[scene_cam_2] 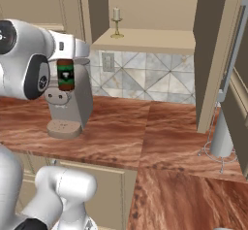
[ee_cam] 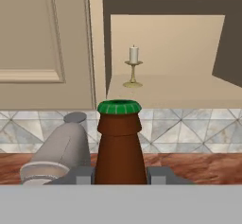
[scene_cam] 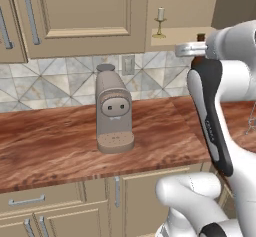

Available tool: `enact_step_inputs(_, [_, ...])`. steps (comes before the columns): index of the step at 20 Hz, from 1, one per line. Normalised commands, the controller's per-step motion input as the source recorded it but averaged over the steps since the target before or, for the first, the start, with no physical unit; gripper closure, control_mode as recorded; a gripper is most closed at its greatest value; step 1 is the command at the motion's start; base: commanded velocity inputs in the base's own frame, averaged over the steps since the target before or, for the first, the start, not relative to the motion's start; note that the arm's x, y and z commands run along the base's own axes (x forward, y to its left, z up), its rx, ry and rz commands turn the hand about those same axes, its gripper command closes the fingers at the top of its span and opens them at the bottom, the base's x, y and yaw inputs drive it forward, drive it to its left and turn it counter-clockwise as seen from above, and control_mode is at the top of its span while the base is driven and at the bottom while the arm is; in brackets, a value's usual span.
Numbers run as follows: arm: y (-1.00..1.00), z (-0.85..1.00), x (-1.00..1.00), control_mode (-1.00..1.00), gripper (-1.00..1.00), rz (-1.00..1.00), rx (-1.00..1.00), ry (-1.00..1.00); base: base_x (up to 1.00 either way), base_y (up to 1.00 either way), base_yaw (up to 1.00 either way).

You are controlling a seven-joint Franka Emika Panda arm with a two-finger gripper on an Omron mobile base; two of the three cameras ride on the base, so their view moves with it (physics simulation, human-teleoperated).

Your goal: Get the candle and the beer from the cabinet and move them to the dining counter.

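My gripper (ee_cam: pixel 120 175) is shut on the beer (ee_cam: pixel 120 145), a dark brown bottle with a green cap that stands upright between the fingers. From the right base view the beer (scene_cam_2: pixel 65 74) shows its green label and hangs in the air in front of the coffee machine, away from the cabinet. The candle (scene_cam: pixel 160 23) (scene_cam_2: pixel 116 23) (ee_cam: pixel 133 67), white in a small brass holder, stands alone on the shelf (ee_cam: pixel 165 93) of the open cabinet (scene_cam_2: pixel 145 40), behind the bottle. The dining counter is out of view.
A grey coffee machine (scene_cam: pixel 114 111) (scene_cam_2: pixel 68 110) sits on the wood counter (scene_cam: pixel 60 146) under the cabinets, just left of the bottle. The open cabinet door (scene_cam_2: pixel 213 54) juts out at the right. A metal stand (scene_cam_2: pixel 220 139) stands below it.
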Motion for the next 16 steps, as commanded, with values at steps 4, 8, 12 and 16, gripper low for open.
enact_step_inputs(4, [0.00,-0.26,-0.48,-1.00,1.00,0.00,0.03,0.00,0.00,0.00,0.00])
enact_step_inputs(8, [0.00,-0.19,-0.54,-1.00,1.00,0.00,0.01,-0.02,0.00,0.00,0.00])
enact_step_inputs(12, [0.00,-0.07,-0.39,-1.00,1.00,0.00,0.00,0.00,0.00,0.00,0.00])
enact_step_inputs(16, [0.00,0.00,-0.15,-1.00,1.00,0.00,0.00,0.00,0.00,0.00,0.00])
